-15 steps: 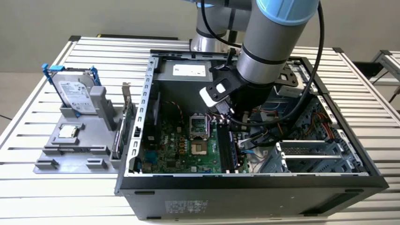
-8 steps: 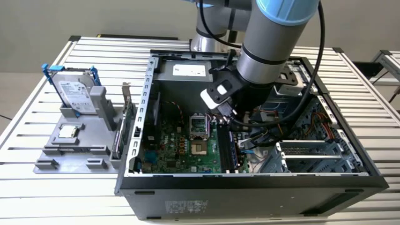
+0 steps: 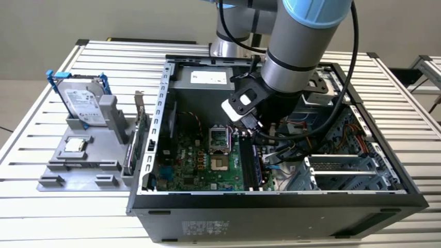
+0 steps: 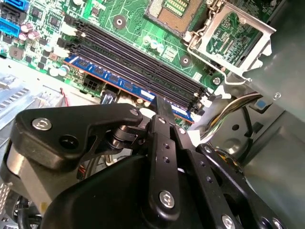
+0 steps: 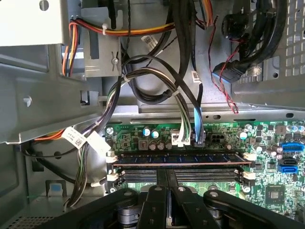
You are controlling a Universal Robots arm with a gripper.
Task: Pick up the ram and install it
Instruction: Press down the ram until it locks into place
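- Gripper (image 4: 161, 106) – inside the open PC case (image 3: 158, 155), low over the memory slots; fingers drawn together, tips at the ram's top edge, w/ nothing held between them.
- Ram (image 4: 119, 82) – blue stick standing in the outermost slot, beside three empty black slots (image 4: 138, 57); also seen in first wrist view (image 5: 178, 158).
- Motherboard (image 3: 200, 165) – green, CPU socket (image 4: 176, 12) open.
- Outside case – hard drive (image 3: 81, 103) upright on grey tray (image 3: 62, 175).

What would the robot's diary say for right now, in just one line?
gripper: inside computer case, over memory slots | ram: sitting in a slot | fingers: pressed against ram
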